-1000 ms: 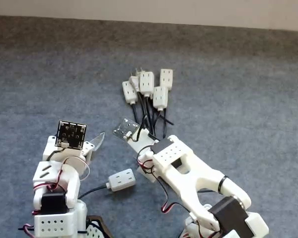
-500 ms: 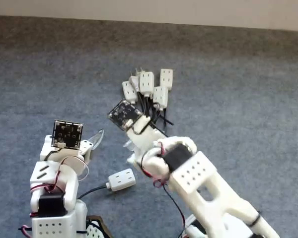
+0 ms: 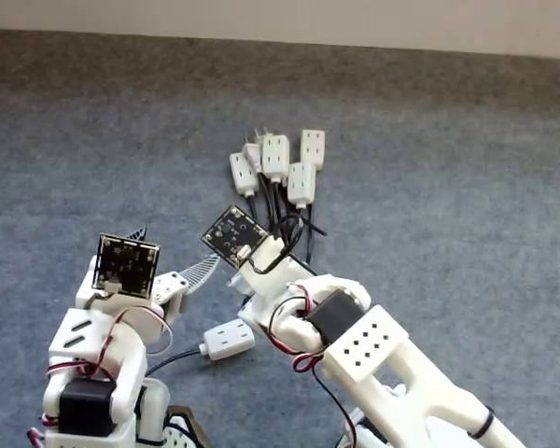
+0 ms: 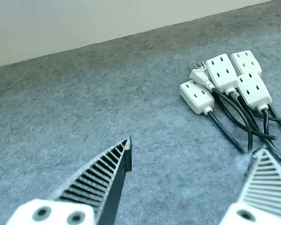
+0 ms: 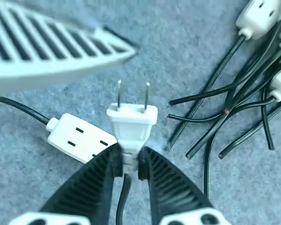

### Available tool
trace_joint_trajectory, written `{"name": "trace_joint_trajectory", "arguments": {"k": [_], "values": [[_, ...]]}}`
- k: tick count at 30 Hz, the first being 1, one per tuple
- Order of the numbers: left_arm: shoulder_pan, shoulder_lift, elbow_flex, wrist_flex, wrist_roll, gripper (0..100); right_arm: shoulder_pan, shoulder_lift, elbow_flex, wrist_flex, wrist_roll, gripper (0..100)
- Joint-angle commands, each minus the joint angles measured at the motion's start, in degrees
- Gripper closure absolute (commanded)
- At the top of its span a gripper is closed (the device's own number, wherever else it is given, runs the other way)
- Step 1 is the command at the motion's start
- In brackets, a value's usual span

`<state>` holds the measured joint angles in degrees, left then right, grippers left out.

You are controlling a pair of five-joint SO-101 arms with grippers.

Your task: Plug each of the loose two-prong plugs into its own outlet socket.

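Gripping a white two-prong plug [image 5: 131, 119] at its neck, the right hand [image 5: 126, 157] is clamped on the narrow part just below the plug body. The two metal prongs point straight away from the hand. The plug's black cord drops back between the fingers.

In the right wrist view, a single socket [image 5: 82, 138] lies on the grey bench [image 5: 47, 187] just beside the held plug, with its slotted face up. From above, this socket [image 3: 229, 339] lies between the two arms, and its cord runs off toward the left arm's base.

The left hand [image 4: 195, 146] hangs over bare bench with its ribbed fingers wide apart and nothing between them. One of those fingers [image 5: 51, 51] crosses the right wrist view beyond the prongs.

Farther out on the bench is a cluster of sockets [image 3: 280, 168], four white blocks lying close together. A second plug [image 4: 199, 72] lies at the cluster's edge, touching one block. Their black cords [image 5: 225, 93] trail back in a loose tangle toward the right arm.
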<state>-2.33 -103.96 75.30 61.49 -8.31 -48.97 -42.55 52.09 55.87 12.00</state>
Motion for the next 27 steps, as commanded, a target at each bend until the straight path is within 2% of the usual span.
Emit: {"name": "trace_joint_trajectory", "arguments": {"k": [1,6,12,15,21,27], "values": [[0.92,-0.04,2.51,-1.93,0.44,62,-1.80,-1.98,-3.21,0.75,-0.70,99.2],[0.92,0.22,5.67,-3.87,0.35,63,-5.32,-1.98,-6.99,4.44,-0.79,99.2],[0.92,0.04,8.22,-3.87,0.35,63,-2.59,-1.80,-10.68,4.88,-0.79,99.2],[3.38,0.04,9.63,-3.87,0.18,63,-1.01,-1.36,-14.46,6.81,-0.70,99.2],[5.14,0.13,10.07,-3.87,-1.58,63,-0.84,-1.36,-21.41,11.82,-0.53,99.2],[5.32,0.13,10.15,-2.64,-1.76,63,-0.75,-1.27,-22.11,12.09,-0.62,99.2]]}}
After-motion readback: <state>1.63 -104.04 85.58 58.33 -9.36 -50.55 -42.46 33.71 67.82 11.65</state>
